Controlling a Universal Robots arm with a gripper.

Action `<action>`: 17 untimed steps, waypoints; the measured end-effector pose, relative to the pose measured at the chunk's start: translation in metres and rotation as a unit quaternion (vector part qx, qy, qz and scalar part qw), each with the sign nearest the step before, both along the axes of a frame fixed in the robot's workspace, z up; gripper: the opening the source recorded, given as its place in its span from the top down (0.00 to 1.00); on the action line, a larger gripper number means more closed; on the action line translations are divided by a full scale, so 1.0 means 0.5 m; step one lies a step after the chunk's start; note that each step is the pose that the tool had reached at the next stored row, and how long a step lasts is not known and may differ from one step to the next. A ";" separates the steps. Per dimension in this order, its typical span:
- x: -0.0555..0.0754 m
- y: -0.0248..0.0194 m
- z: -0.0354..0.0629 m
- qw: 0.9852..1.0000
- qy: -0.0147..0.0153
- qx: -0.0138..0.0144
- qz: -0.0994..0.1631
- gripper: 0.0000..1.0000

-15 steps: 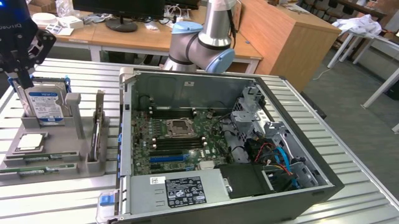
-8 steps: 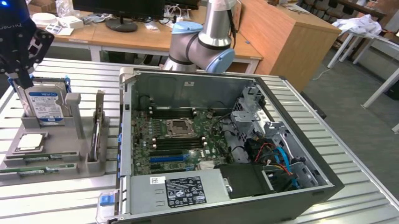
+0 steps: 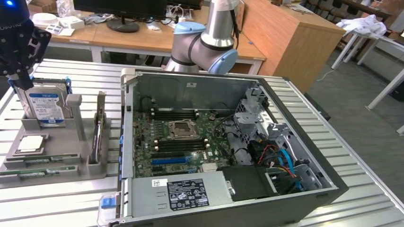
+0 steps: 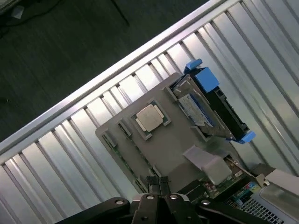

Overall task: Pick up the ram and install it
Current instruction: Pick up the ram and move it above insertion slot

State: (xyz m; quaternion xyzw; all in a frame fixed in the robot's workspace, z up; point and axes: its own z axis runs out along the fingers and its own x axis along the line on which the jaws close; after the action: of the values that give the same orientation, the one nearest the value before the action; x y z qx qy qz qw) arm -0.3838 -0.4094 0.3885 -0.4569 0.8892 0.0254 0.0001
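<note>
On tray (image 3: 63,142), thin green ram (image 3: 47,161)

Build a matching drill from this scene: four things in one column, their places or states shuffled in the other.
1 hard drive
2 processor chip
3 power supply
4 pincer

A shut
B lying flat on the gray holder
C standing upright in the holder
D inside the open case

Pairs: 1-C, 2-B, 3-D, 4-A

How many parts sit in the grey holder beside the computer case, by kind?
Hard drive: 1
Processor chip: 1
Ram sticks: 2
Upright card: 1
Total: 5
</note>
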 end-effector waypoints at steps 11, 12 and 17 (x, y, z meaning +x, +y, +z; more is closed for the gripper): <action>0.000 -0.0001 0.000 0.995 0.000 0.000 0.099 0.89; 0.000 0.0000 0.000 0.994 0.000 0.000 0.108 0.89; 0.000 -0.0001 0.000 0.988 0.000 0.000 0.153 0.89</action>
State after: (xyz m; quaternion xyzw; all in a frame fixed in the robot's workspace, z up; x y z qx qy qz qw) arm -0.3838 -0.4094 0.3885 -0.5876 0.8088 0.0251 -0.0038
